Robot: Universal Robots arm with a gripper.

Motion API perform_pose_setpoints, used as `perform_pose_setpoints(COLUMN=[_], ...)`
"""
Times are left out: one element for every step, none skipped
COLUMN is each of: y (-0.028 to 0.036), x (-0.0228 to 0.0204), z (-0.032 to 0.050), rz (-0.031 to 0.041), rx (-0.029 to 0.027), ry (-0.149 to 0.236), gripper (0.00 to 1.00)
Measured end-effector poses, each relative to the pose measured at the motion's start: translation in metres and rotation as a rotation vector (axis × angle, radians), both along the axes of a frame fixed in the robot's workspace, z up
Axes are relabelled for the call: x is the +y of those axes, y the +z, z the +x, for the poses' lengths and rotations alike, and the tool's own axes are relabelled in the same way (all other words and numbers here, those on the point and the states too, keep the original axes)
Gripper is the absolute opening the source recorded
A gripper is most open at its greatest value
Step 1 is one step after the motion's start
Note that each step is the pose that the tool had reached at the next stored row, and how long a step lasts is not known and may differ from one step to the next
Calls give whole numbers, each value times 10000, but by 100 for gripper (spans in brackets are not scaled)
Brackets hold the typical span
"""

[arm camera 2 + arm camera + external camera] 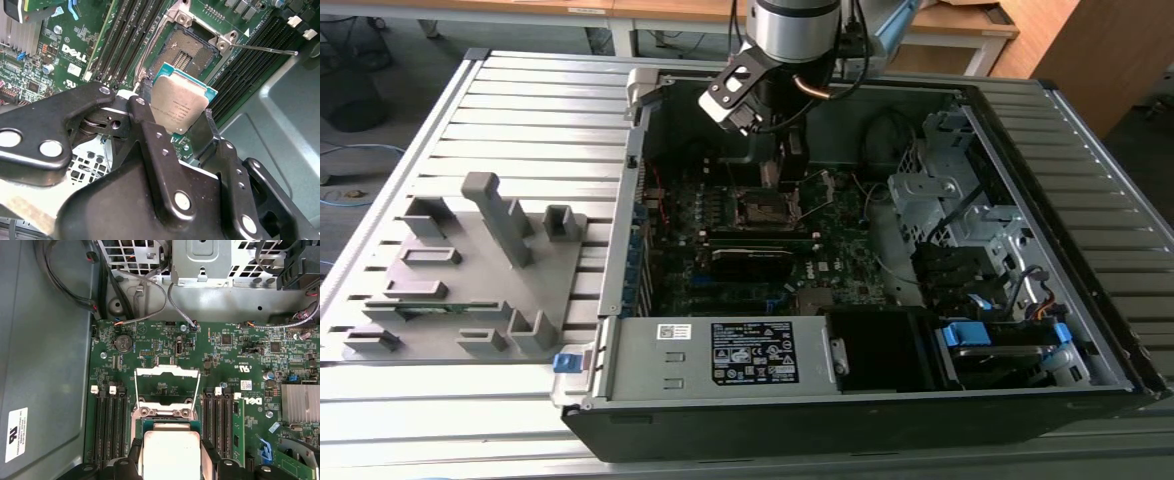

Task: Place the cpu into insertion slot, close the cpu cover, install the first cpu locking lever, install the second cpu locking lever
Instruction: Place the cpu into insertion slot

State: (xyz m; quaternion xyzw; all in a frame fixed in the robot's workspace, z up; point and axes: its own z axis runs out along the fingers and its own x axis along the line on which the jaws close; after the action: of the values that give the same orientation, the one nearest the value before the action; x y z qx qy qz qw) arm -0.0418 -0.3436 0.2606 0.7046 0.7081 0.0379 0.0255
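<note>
Cpu (pixel 179 102): you are holding it pinched by two opposite edges between the jaws of the gripper (pixel 175 116), hanging close above the insertion slot (pixel 182 52), not yet seated; slot is lying bare, its contacts showing; cpu cover (pixel 167 370) is standing swung open; one locking lever (pixel 265 48) is sticking out unlatched over the motherboard (pixel 225 350); progress, as judged: placing is under way, nothing completed; seating, cover and both levers are remaining.
</note>
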Motion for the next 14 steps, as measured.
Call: perform_pose_setpoints(y=[0, -1, -2, -6, -10, -15, -19, -22, -24, -25, -37, -42, -42, -42], x=[0, 0, 0, 0, 1, 0, 0, 0, 0, 0, 0, 0, 0, 0], z=[0, 0, 0, 0, 0, -1, -1, -1, -1, -1, -1, -1, -1, -1], rz=[0, 1, 1, 4, 5, 2, 1, 0, -1, -2, 1, 0, 0, 0], rx=[0, 0, 0, -1, -2, -1, 0, 0, 1, 2, 0, 0, 0, 1], ry=[0, 0, -1, 0, 0, 0, 0, 0, 0, 0, 0, 0, 0, 0], gripper=[54, 54, 54, 54, 54, 54, 54, 54, 54, 54, 54, 54, 54, 54])
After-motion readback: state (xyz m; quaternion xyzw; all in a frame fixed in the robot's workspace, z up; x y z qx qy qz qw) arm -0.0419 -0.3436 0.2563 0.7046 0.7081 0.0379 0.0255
